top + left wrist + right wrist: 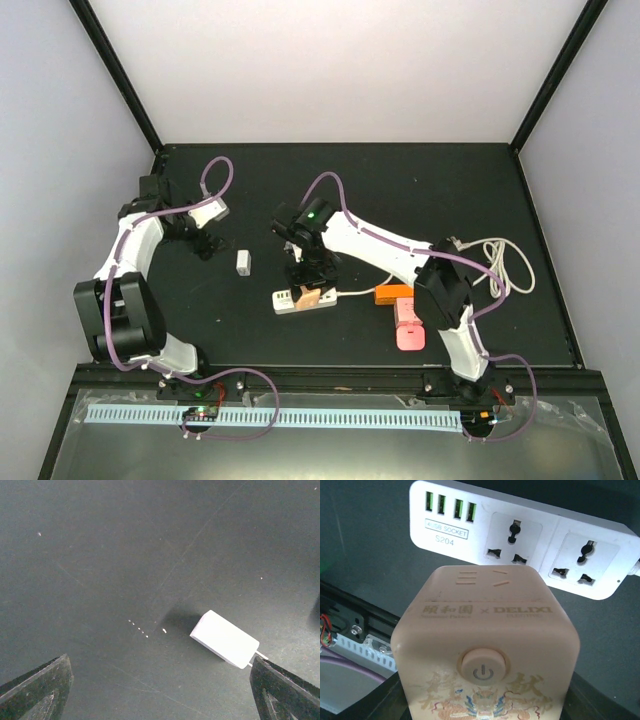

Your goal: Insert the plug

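My right gripper (309, 277) is shut on a beige cube plug (485, 650) with a round power button and a dragon print. It holds the cube just above the white power strip (530, 535), near the end with the green USB ports; both three-hole sockets show uncovered. In the top view the strip (285, 301) lies at the table's middle, with the cube (309, 295) over it. A small white adapter (225, 639) lies flat on the black mat, prongs toward my left gripper's right finger. My left gripper (160, 695) is open and empty beside the adapter, which also shows in the top view (243, 262).
An orange block (393, 294) and a pink block (410, 326) lie right of the strip. A coiled white cable (505, 265) lies at the right side. The strip's cord runs right under my right arm. The metal rail (350, 630) at the table's near edge is close.
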Robot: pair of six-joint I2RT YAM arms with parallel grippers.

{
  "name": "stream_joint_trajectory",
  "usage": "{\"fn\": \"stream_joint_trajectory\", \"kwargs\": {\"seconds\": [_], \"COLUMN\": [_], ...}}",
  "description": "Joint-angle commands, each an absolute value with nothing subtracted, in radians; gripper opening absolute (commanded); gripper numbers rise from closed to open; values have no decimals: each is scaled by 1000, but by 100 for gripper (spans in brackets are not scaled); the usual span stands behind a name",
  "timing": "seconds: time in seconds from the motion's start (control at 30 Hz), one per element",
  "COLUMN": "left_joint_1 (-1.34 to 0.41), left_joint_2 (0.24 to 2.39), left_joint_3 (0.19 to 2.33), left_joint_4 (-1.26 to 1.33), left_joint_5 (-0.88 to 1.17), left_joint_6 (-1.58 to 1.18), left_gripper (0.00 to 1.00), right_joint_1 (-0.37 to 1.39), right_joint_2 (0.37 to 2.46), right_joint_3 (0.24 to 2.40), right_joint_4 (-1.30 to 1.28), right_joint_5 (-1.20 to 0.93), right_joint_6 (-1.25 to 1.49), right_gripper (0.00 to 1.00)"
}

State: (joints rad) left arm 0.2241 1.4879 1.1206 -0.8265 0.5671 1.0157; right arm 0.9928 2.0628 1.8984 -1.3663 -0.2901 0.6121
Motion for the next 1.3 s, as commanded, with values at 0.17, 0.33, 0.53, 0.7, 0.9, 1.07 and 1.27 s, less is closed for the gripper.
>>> {"fn": "stream_joint_trajectory", "kwargs": {"seconds": [0.17,0.33,0.53,0.7,0.9,1.07,1.27], "left_joint_1": [229,229,229,229,229,229,229], "left_joint_2": [1480,1497,1504,1507,1510,1503,1511], "left_joint_3": [1069,1073,1063,1053,1049,1049,1052], "left_joint_4": [-720,-719,-714,-705,-692,-687,-681], "left_joint_5": [547,548,551,552,547,557,565], "left_joint_6": [997,990,999,1006,1002,1004,1006], "left_gripper": [99,99,99,99,99,99,99], "right_joint_1": [1000,1000,999,999,998,999,999], "right_joint_2": [2124,2149,2173,2188,2199,2205,2218], "right_joint_3": [1978,1992,2004,2014,2010,2008,2017], "right_joint_4": [-1427,-1424,-1418,-1417,-1414,-1420,-1427], "right_joint_5": [-259,-244,-224,-219,-221,-211,-184], "right_joint_6": [675,677,683,688,693,707,745], "right_gripper": [1,1,1,1,1,1,1]}}
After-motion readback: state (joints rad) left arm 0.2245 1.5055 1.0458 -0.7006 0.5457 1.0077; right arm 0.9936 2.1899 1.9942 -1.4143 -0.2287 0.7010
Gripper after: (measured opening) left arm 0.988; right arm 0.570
